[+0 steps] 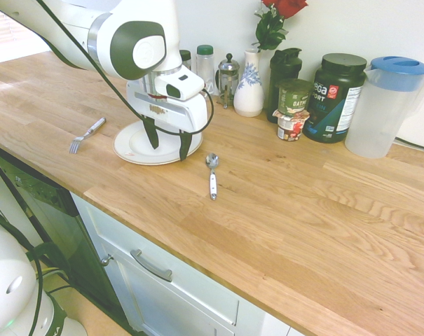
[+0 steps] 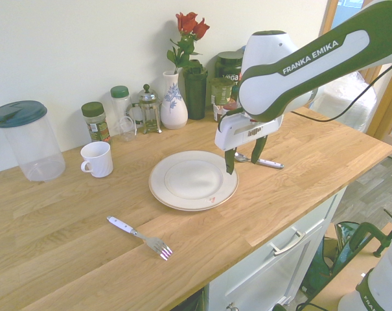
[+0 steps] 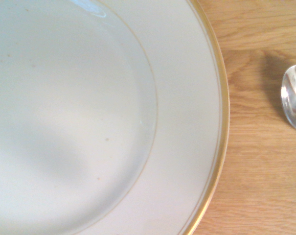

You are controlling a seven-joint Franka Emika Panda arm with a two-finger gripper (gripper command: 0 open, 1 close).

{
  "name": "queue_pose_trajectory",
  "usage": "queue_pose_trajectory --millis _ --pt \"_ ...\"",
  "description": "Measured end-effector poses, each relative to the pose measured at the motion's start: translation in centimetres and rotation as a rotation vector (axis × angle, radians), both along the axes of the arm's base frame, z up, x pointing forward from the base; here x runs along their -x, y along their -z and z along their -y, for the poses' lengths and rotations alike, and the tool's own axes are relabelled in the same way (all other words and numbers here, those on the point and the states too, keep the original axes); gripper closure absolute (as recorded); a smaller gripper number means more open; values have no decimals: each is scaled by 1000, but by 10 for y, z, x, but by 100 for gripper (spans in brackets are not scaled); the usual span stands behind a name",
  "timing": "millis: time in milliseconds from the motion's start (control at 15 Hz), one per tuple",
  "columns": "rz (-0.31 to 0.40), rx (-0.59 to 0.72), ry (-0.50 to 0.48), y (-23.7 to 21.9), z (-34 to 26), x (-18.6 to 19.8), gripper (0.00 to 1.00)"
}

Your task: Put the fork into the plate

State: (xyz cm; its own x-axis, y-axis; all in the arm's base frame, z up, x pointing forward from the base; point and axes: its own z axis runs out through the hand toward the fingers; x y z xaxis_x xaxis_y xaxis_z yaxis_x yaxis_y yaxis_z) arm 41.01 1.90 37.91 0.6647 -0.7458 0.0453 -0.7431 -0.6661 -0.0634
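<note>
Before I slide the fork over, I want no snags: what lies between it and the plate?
Only bare wooden countertop lies between the fork and the plate; both exterior views show it.

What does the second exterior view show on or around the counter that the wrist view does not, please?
Only the second exterior view shows the fork, the white mug, the vase with red roses, the French press and the open end effector.

Only the wrist view shows the plate's gold edge from close by, as a shiny band.

Both show the plate, part of the spoon and the wooden counter.
</note>
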Motion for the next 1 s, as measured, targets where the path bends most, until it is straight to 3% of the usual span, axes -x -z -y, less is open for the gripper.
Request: queue_pose_trajectory --millis 400,1000 --pt "32 -22 -27 3 -18 -8 0" --pt "95 -124 -180 -2 -190 -80 0"
